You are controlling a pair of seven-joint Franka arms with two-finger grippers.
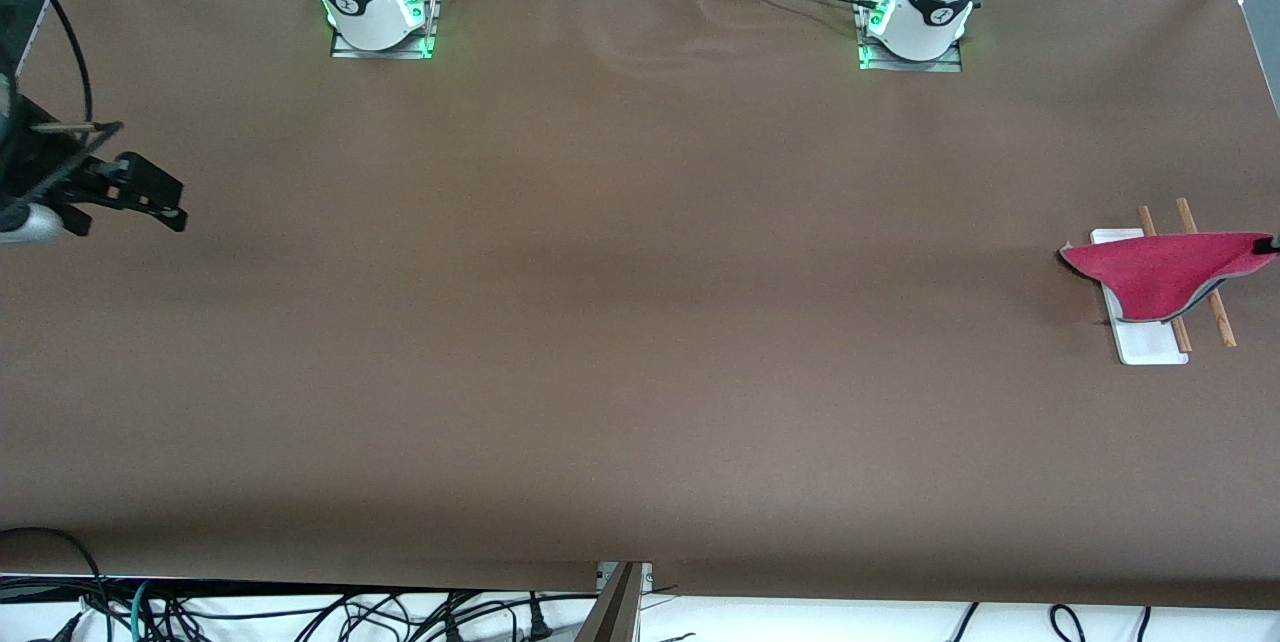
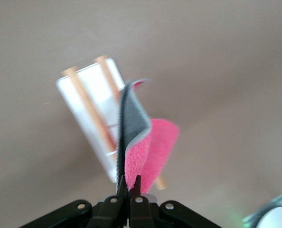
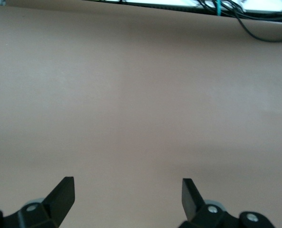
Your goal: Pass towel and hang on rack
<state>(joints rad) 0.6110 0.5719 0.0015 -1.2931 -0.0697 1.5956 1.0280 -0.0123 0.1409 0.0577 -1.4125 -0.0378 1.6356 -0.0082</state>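
Note:
The pink-red towel (image 1: 1160, 272) with its grey backing lies spread over the rack (image 1: 1150, 342) at the left arm's end of the table. It covers the middle of the two wooden rods (image 1: 1218, 314). My left gripper (image 1: 1272, 244) is shut on one corner of the towel and holds that corner up over the rack, at the edge of the front view. In the left wrist view my left gripper (image 2: 130, 183) pinches the towel (image 2: 148, 142), which hangs in a fold over the rack (image 2: 91, 102). My right gripper (image 1: 150, 200) is open and empty, and waits over the right arm's end of the table; it also shows in the right wrist view (image 3: 128, 187).
Brown table cover (image 1: 640, 322) spans the whole table. The arm bases (image 1: 380, 12) stand along the edge farthest from the front camera. Cables (image 1: 300, 612) hang below the nearest table edge.

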